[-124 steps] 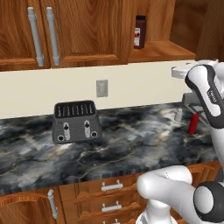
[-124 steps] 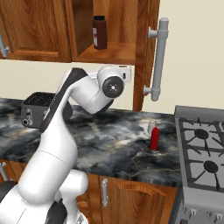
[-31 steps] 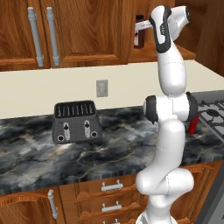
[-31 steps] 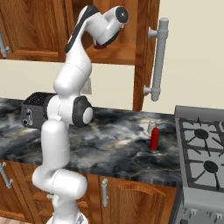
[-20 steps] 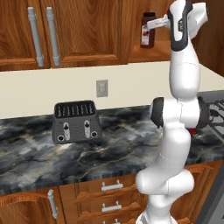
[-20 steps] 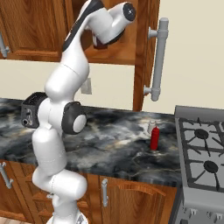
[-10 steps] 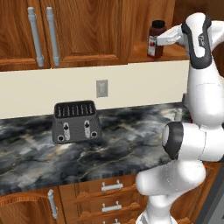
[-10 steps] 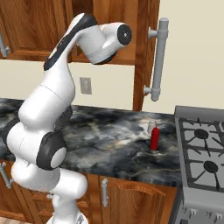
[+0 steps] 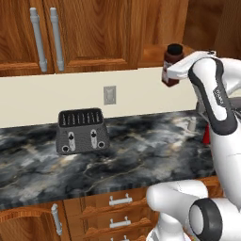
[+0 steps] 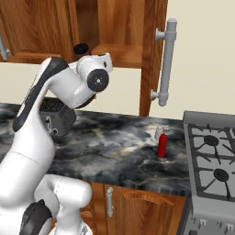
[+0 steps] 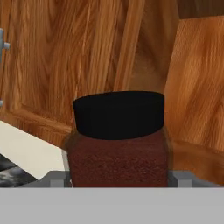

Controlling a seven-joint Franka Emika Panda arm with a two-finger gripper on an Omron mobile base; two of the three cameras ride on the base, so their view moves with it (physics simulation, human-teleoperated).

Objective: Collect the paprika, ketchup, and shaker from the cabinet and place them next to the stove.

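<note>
The gripper [image 11: 119,181] is closed around the paprika [image 9: 172,64], with one grey finger [image 11: 57,178] at each side of the jar's dark brown body in the hand view. In that view the jar stands upright, its black cap level. In the left base view the jar is held in the air in front of the cabinet [image 9: 162,33], level with the lower edge of the reddish-brown nook and over the cream wall strip, and does not seem to rest on the shelf, though the angle makes that hard to judge. Only part of its pale label shows beside the hand, so no writing can be read on it.

The ketchup [image 10: 162,145] stands upright on the dark marbled counter [image 10: 114,142], a short way left of the stove [image 10: 213,160]. The shaker [image 10: 158,133] stands just behind it, close beside and perhaps touching. In the left base view the shaker [image 9: 192,124] appears at the counter's right end, with the ketchup partly hidden by the arm.

A dark grey toaster [image 9: 82,131] sits further left on the counter, below a wall outlet [image 9: 109,95]. It has two small round marks on its front, too small to read. Wooden doors with grey bar handles [image 9: 44,39] hang above it.
</note>
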